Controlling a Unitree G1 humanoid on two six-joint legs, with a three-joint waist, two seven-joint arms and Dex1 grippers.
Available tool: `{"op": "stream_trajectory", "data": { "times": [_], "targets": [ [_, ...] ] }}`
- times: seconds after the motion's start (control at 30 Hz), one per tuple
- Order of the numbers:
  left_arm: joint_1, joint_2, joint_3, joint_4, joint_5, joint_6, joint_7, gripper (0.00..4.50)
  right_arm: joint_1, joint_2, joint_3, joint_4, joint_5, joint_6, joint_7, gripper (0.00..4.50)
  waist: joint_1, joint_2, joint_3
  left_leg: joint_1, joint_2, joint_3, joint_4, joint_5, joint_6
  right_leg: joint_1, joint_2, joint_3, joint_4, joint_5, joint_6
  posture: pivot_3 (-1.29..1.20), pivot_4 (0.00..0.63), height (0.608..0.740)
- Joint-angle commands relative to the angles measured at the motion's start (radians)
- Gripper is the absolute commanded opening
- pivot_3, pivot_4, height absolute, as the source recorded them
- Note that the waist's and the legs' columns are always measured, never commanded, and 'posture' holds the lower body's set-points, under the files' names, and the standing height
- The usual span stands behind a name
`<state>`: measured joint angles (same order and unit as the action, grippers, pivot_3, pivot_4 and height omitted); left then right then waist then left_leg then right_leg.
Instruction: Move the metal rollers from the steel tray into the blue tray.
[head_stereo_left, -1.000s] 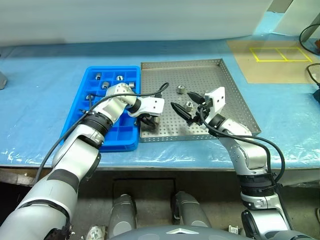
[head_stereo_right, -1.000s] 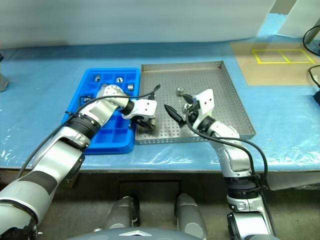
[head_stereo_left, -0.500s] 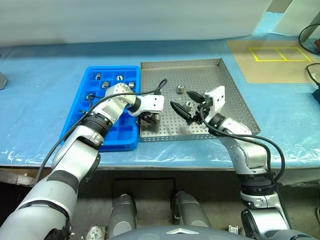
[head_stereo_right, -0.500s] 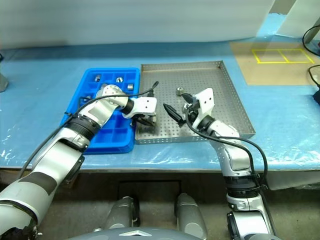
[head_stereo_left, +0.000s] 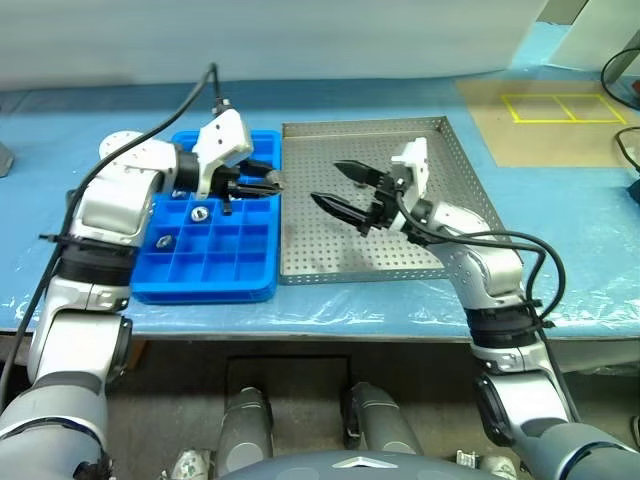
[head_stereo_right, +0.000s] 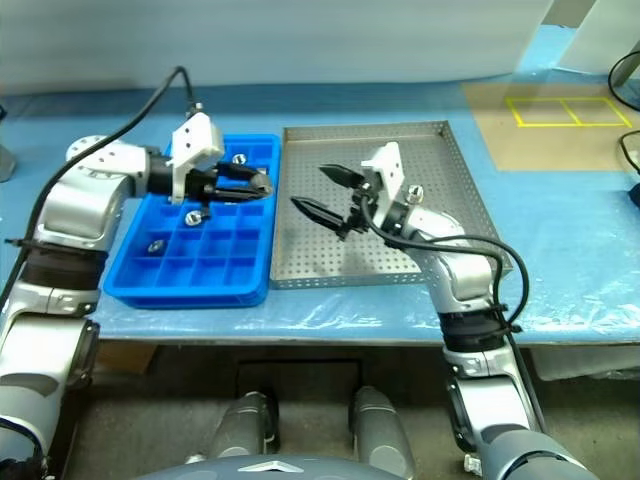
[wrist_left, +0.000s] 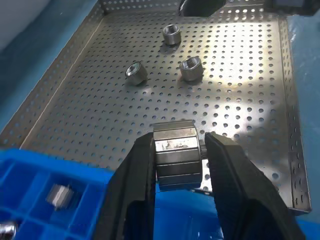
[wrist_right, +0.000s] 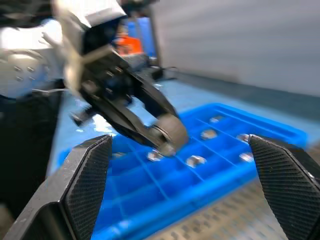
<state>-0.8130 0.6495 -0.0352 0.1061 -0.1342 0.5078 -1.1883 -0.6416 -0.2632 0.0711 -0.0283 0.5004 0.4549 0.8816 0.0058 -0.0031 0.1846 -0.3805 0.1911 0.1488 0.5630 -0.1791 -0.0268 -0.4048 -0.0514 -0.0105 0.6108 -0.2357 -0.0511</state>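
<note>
A: What is the left end effector (wrist_left: 178, 167) doing?

B: It is clamped on one roller (wrist_left: 176, 161), pinched across its sides, and hangs over the blue tray (head_stereo_left: 252, 272) near that tray's right edge. The right end effector (head_stereo_left: 345, 192) is spread wide and empty above the middle of the steel tray (head_stereo_left: 440, 262).

A: How will these rollers handle?

B: Probably stiff, dense for their size, and slick, being bare metal. Round ones would likely roll or squirt out if caught off-centre, so a square pinch across the body looks safest.

A: Where are the rest?

B: Three rollers (wrist_left: 191, 67) lie loose in the steel tray around its middle; others already sit in the blue tray's compartments.
</note>
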Motion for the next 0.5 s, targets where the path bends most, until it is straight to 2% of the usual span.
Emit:
{"op": "stream_trajectory", "data": {
  "times": [0.03, 0.2, 0.5],
  "targets": [
    [0.066, 0.039, 0.113, -0.103, -0.029, 0.078, 0.125, 1.2, -0.04, 0.046, 0.067, 0.035, 0.017, -0.01, 0.08, 4.5, 0.011, 0.0, 0.0, 0.0, 0.0, 0.0, 0.0, 0.0, 0.0, 0.0, 0.0, 0.0, 0.0, 0.0, 0.0, 0.01, 0.15, 0.74],
    [0.26, 0.044, 0.226, -0.308, -0.131, 0.207, 0.207, 1.2, -0.075, 0.1, 0.112, 0.125, -0.019, -0.05, 0.118, 4.5, 0.038, 0.0, 0.0, -0.004, 0.0, -0.001, 0.0, 0.0, 0.0, -0.003, -0.002, -0.003, 0.0, -0.001, -0.001, 0.09, 0.15, 0.74],
    [0.612, 0.078, 0.344, -0.576, -0.232, 0.32, 0.307, 1.2, -0.051, 0.088, 0.138, 0.116, -0.017, -0.011, 0.182, 4.5, 0.077, -0.001, 0.0, -0.005, 0.001, -0.002, 0.0, 0.0, -0.001, -0.002, -0.003, -0.008, 0.001, -0.001, -0.001, 0.15, 0.15, 0.74]
  ]
}}
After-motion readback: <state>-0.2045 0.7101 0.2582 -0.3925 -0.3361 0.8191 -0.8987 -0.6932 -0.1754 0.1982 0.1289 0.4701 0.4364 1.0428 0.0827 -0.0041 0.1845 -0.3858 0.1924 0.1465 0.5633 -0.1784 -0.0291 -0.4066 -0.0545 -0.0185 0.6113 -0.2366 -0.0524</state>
